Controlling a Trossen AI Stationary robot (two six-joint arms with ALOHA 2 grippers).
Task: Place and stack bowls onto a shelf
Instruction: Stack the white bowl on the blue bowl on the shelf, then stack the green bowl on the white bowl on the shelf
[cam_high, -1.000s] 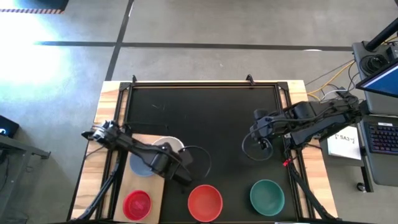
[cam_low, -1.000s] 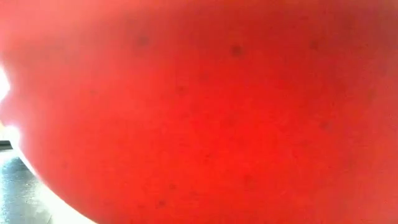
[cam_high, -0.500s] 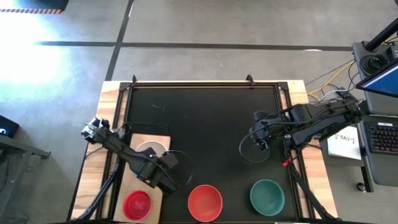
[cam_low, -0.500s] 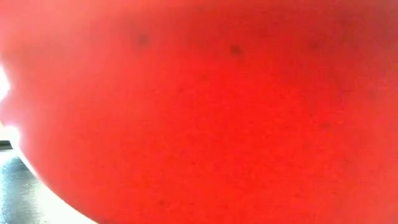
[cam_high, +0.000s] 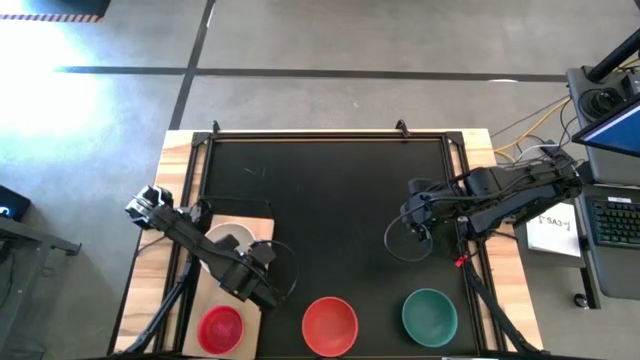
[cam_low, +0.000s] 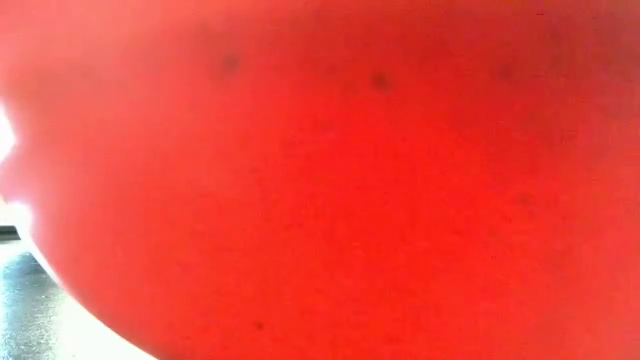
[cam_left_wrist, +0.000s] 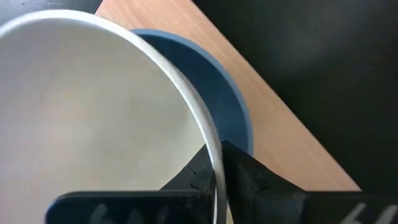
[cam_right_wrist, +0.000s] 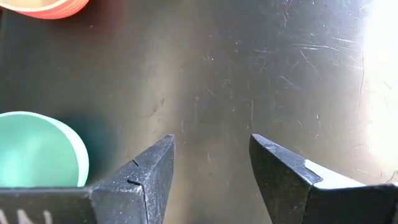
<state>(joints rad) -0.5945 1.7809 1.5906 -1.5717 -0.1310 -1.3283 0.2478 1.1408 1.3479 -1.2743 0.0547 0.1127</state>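
Over the shelf (cam_high: 262, 228), the left end effector (cam_left_wrist: 217, 171) pinches the white bowl's (cam_left_wrist: 93, 112) rim, only partly above the blue-grey bowl (cam_left_wrist: 233, 112); it must still shift over before release. The right end effector (cam_right_wrist: 211, 165) idles wide open, holding nothing.

Smooth glossy plastic white bowl (cam_left_wrist: 93, 112), matt blue bowl (cam_left_wrist: 217, 99), pale bare-wood shelf (cam_left_wrist: 273, 130), scratched, slightly shiny black tabletop (cam_right_wrist: 261, 81)

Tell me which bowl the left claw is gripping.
The white bowl, its rim pinched by the left claw partly over the blue-grey bowl on the shelf; the red and teal ones sit untouched.
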